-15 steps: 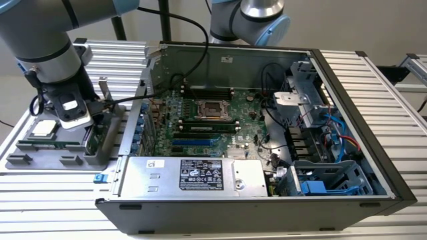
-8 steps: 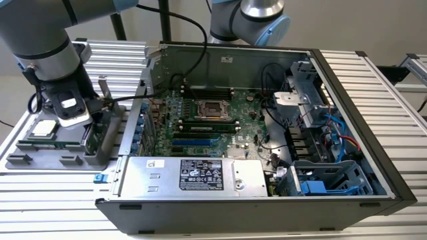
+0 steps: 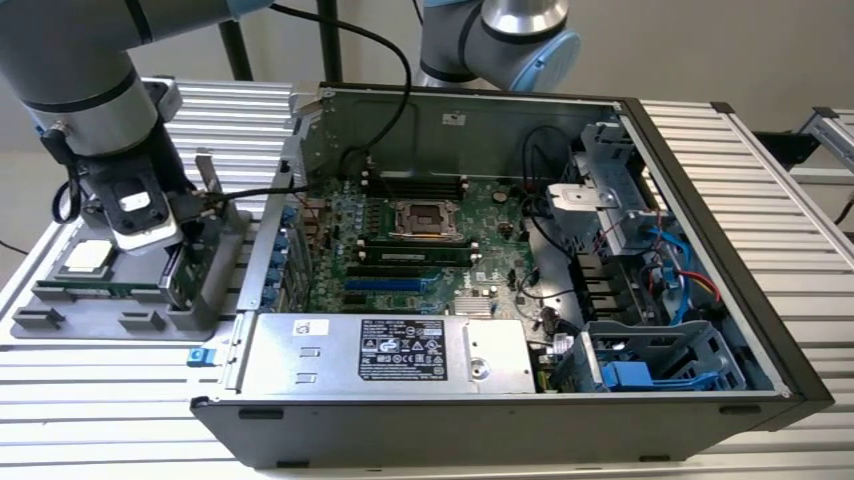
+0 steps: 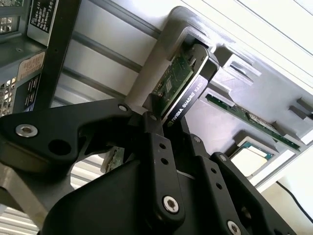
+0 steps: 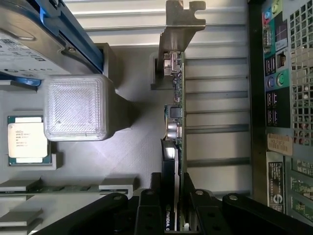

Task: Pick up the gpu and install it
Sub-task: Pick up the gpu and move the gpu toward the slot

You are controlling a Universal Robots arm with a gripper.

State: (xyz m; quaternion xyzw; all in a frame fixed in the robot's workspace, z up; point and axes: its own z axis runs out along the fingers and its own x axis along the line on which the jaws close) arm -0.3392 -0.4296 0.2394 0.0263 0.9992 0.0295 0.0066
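The ribbed metal surface (image 3: pixel 107 400) carries the open computer case (image 3: pixel 467 440), with a grey parts holder (image 3: pixel 80 325) just beside it on the exterior view's left. The arm (image 3: pixel 80 80) reaches down over that holder.

The gpu (image 5: pixel 173 117) stands on edge in the holder's slot, its silver bracket (image 5: pixel 178 22) at one end. In the first wrist view the pincer straddles the card near its middle. Its fingers (image 5: pixel 146 210) look closed flat against both faces, so I judge it to have hold of the card, which is not yet raised.

To do this step well, the lift should run straight along the card's own plane. Any twist would wedge the board in the slot or catch the bracket on the holder's upright post. The hold sits near the middle, but the bracket end could sag, and a firm, square hold matters. The processor chip (image 5: pixel 28 139) lies well clear of the card.
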